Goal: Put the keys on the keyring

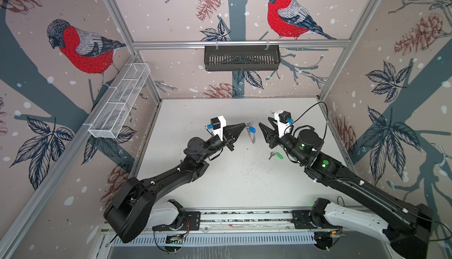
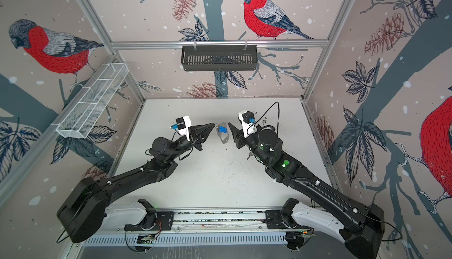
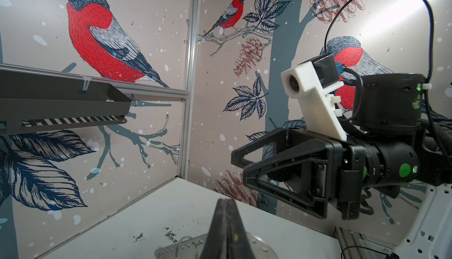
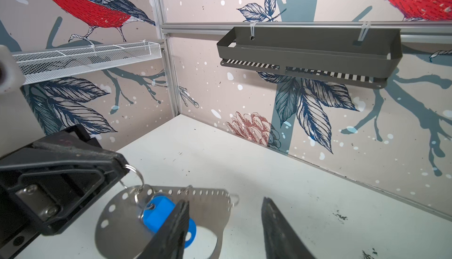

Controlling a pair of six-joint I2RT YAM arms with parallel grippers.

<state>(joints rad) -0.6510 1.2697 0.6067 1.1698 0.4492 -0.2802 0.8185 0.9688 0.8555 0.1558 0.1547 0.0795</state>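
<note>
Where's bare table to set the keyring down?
Free: front table between left arm and right arm, down to the rail; back strip along the rear wall. Crowded: the middle, where left tool, keyring, blue tag and right tool meet, and the green-tagged key by the right arm.

Keyring point(image 3: 176, 248) partly behind left hand point(image 3: 226, 202)

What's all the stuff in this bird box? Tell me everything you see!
keyring: one, grey metal, hanging from the left gripper
blue-tag key: one, blue, on a little ring at the keyring
green-tag key: one, green and silver, lying on the table by the right arm
black basket: one, black, back wall rail
wire basket: one, white, left wall rail
table: one, white, below everything
left gripper: one, black, shut on the keyring's little ring
right gripper: one, black, open, facing the keyring
</note>
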